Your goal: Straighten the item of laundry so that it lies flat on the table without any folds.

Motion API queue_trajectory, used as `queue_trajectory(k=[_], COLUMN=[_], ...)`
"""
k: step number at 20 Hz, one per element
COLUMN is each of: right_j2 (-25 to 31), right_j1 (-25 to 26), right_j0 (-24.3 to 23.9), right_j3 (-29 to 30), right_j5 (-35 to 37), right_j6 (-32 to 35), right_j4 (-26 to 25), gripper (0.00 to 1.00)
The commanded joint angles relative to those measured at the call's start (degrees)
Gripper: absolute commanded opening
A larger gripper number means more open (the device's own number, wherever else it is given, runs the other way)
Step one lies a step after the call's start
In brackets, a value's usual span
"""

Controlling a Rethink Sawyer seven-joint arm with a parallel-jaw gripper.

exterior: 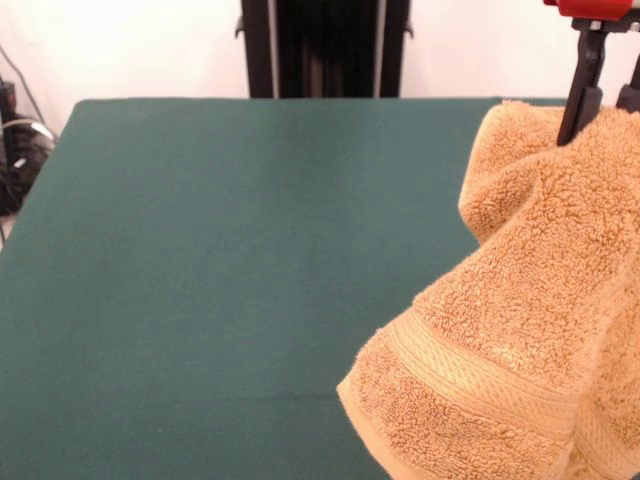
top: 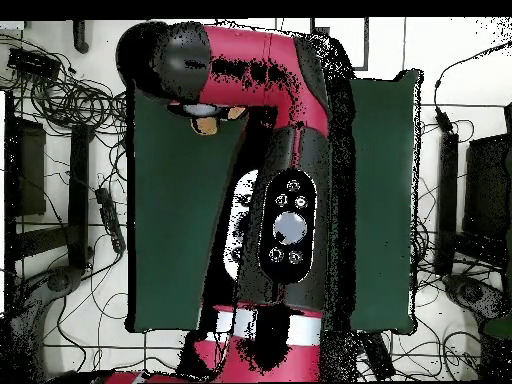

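Observation:
The orange-tan terry towel (exterior: 530,310) hangs bunched and folded at the right of the front view, its woven band showing low down and its lower part running out of the picture. My gripper (exterior: 600,115) comes down at the top right, its black fingers (exterior: 578,100) pressed into the towel's top edge and shut on it. The dark green table (exterior: 220,270) lies bare to the left of the towel. In the overhead view only a small orange bit of the towel (top: 207,125) shows under the end of the red arm (top: 270,70), which hides the gripper.
The robot's black pedestal (exterior: 325,45) stands behind the table's far edge. Cables and dark gear (exterior: 15,150) lie off the table's left side. In the overhead view the arm covers the middle of the table (top: 165,230), and cables (top: 60,100) lie around it.

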Motion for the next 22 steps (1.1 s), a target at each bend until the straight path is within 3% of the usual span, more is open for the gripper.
queue_trajectory(k=[1, 22], right_j2=[8.6, 9.3], right_j1=[-5.2, -6.0], right_j0=[-1.3, -2.0], right_j3=[13.3, 15.7], right_j5=[-10.5, -10.9], right_j6=[0.3, 3.9], right_j4=[0.9, 0.3], gripper=[0.0, 0.0])
